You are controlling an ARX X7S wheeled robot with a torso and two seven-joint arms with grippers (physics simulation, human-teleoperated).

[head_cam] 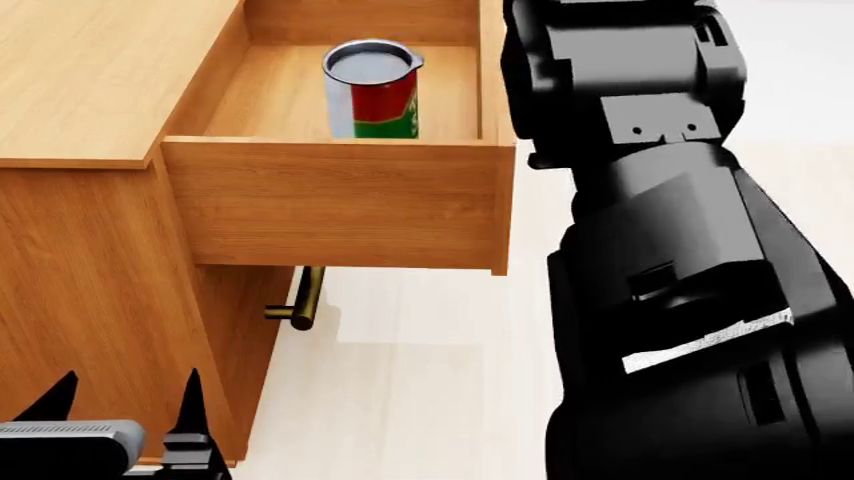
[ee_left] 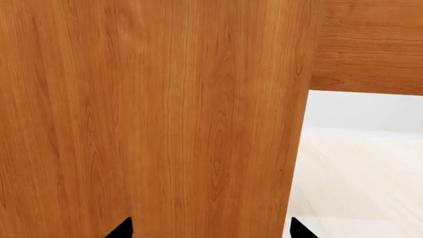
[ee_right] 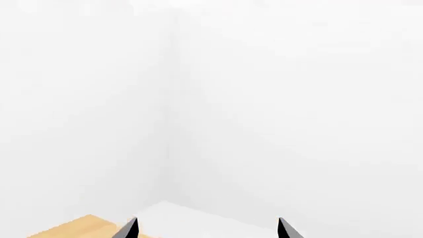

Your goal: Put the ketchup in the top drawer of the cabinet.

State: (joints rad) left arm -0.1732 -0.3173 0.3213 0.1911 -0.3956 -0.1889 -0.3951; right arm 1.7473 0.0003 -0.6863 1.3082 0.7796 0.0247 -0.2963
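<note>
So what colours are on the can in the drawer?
Red and green label, silver top; ketchup shows best in head view.

The ketchup [head_cam: 372, 90] stands upright in the pulled-out top drawer [head_cam: 340, 205], right of the cabinet [head_cam: 80, 70] top; a lower handle [head_cam: 306, 298] sits beneath.

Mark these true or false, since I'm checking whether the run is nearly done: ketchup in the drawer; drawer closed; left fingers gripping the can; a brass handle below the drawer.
1. The ketchup stands upright inside the top drawer. True.
2. The top drawer is pushed shut. False: it is pulled out of the cabinet.
3. The left gripper grips the ketchup. False: its fingers are empty, low beside the cabinet.
4. A brass handle shows below the open drawer. True.
</note>
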